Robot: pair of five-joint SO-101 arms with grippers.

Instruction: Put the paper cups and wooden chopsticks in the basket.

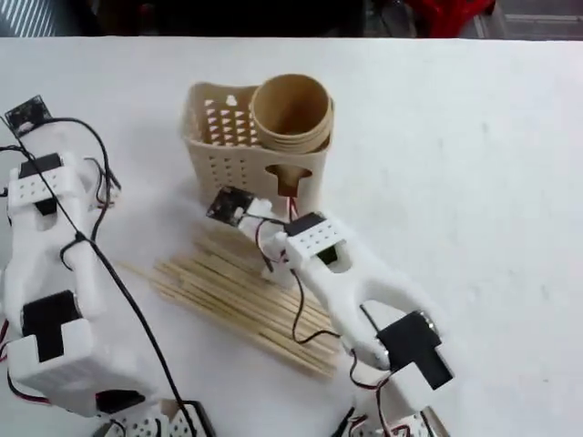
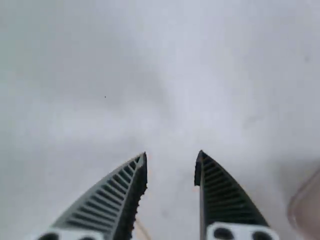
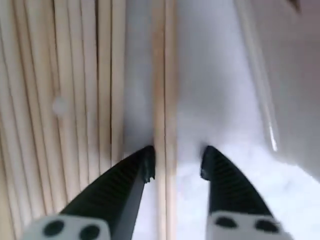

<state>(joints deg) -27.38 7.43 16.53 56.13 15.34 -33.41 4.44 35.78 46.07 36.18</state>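
Two wooden chopsticks (image 3: 163,100) lie between the spread tips of my right claw (image 3: 177,160), the rest of the pile (image 3: 65,100) just beside them. The paper cups (image 1: 291,114) sit nested in the basket (image 1: 208,150) just beyond the claw, so I judge the cups done and the chopsticks step in hand. Next I should lower, pinch this pair firmly and lift it level. My right arm leans forward, wrist pitched down at the table (image 3: 210,90). My left claw (image 2: 171,165) hangs spread over bare table, well off from the pile.
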